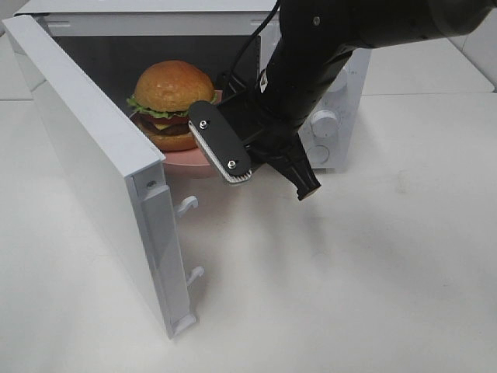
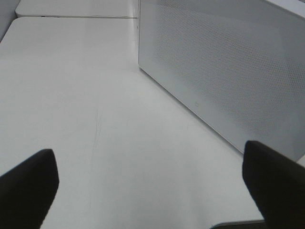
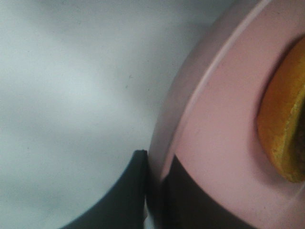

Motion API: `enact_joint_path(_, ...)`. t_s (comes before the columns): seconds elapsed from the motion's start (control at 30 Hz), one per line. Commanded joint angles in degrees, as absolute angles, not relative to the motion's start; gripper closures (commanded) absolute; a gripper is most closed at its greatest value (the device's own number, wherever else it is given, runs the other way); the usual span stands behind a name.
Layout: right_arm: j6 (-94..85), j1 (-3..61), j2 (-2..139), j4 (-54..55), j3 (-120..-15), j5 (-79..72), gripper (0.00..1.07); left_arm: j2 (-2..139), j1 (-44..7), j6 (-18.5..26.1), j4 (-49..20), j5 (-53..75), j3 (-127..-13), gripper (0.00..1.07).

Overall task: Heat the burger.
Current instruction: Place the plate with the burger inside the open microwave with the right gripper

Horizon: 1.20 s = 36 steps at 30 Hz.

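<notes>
The burger, with a golden bun, lettuce, cheese and a dark patty, sits on a pink plate in the mouth of the open white microwave. My right gripper reaches in from the right and is shut on the plate's near rim. The right wrist view shows that rim pinched in the right gripper, with the bun's edge beside it. The left gripper is open and holds nothing, low over the table beside the microwave door's outer panel.
The microwave door stands swung out toward the front left, with two white latch hooks on its inner edge. Control knobs are on the microwave's right front. White tabletop stretches in front and to the right.
</notes>
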<state>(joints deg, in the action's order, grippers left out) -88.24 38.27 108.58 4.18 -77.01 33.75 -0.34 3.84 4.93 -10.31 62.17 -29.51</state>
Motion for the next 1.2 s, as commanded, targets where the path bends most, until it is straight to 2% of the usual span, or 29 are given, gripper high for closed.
enact_joint_path(0.03,-88.29,38.22,108.52,4.18,-78.78,30.60,1.07,-1.20,3.95,4.64,-10.37,61.42,-29.51,0.09)
enact_joint_path(1.2,-80.33,38.22,121.93,-0.57,-96.72,31.00,1.07,-1.20,3.95,4.64,-10.37,61.42,-29.51,0.09)
